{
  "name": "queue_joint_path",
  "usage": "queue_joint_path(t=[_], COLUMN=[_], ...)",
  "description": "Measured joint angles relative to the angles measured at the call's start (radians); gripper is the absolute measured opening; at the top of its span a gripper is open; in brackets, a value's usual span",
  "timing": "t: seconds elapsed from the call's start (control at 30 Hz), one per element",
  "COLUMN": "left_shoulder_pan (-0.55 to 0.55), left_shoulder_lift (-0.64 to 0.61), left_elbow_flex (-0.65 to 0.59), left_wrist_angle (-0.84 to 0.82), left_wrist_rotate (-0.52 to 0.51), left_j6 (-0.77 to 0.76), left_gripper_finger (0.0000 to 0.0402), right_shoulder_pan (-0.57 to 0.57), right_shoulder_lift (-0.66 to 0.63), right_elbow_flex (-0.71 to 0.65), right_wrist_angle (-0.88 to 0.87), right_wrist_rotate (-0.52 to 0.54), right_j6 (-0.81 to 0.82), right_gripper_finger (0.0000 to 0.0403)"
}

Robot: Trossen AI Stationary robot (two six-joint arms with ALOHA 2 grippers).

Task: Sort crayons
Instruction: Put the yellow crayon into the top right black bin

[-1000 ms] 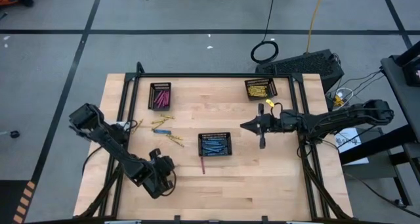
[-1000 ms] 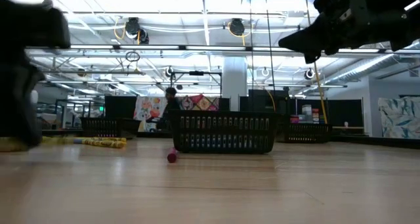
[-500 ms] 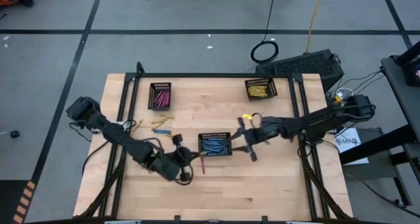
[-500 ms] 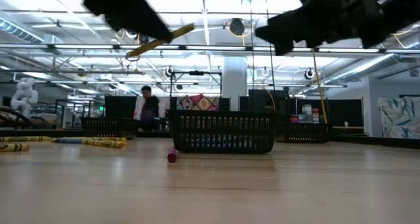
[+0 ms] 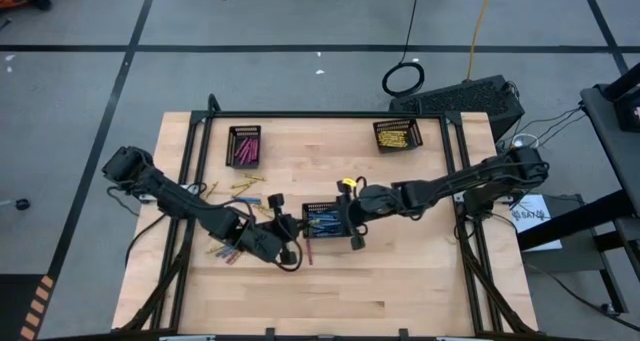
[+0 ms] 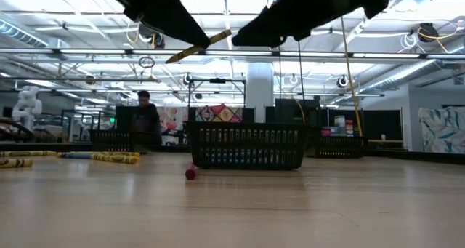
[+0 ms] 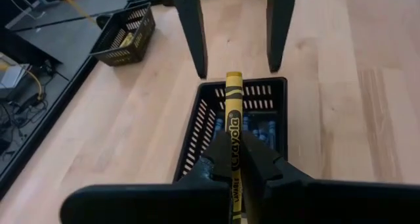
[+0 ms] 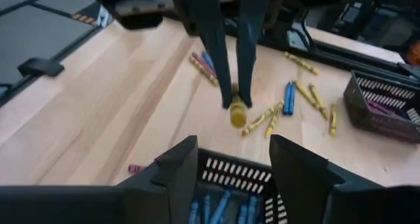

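My left gripper (image 5: 284, 231) is shut on a yellow crayon (image 7: 233, 112) and hangs above the near left side of the black tray of blue crayons (image 5: 328, 221). My right gripper (image 5: 346, 221) faces it from the table's right, over the same tray. It is open, with its fingers (image 7: 191, 33) on either side of the crayon's free end and clear of it. Loose yellow and blue crayons (image 8: 289, 99) lie flat on the table to the left. A pink crayon (image 6: 190, 173) lies in front of the blue tray. My left gripper pinches the yellow crayon between its two fingers (image 7: 254, 159), near its middle. The crayon lies across the fingertips and sticks out on both sides of them. It is lifted clear and tilts up toward its free end (image 6: 221, 36).
A tray of pink crayons (image 5: 244, 146) stands at the far left and a tray of yellow ones (image 5: 397, 134) at the far right. More loose crayons (image 5: 225, 251) lie near my left arm. A person (image 6: 145, 121) stands in the room beyond the table.
My left gripper has risen from the near left of the table and swung toward the blue tray, carrying the yellow crayon clear of the table. My right gripper has come from the far right toward the blue tray and the crayon, and it has opened.
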Motion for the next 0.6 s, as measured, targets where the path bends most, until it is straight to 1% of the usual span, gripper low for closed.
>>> queue_joint_path(t=[0.2, 0.33, 0.47, 0.6], left_shoulder_pan=[0.000, 0.000, 0.000, 0.000], left_shoulder_lift=[0.000, 0.000, 0.000, 0.000], left_elbow_flex=[0.000, 0.000, 0.000, 0.000], left_wrist_angle=[0.011, 0.012, 0.013, 0.008], left_wrist_rotate=[0.000, 0.000, 0.000, 0.001], left_j6=[0.000, 0.001, -0.001, -0.005], left_gripper_finger=[0.0002, 0.0002, 0.0002, 0.0001], right_shoulder_pan=[0.000, 0.000, 0.000, 0.000], right_shoulder_lift=[0.054, 0.087, 0.103, 0.101], right_elbow_flex=[0.029, 0.041, 0.050, 0.049], right_wrist_angle=[0.065, 0.093, 0.097, 0.102], right_wrist_rotate=[0.002, -0.004, -0.003, -0.001], right_j6=[0.003, 0.013, 0.014, 0.025], right_gripper_finger=[0.0159, 0.0142, 0.0113, 0.0071])
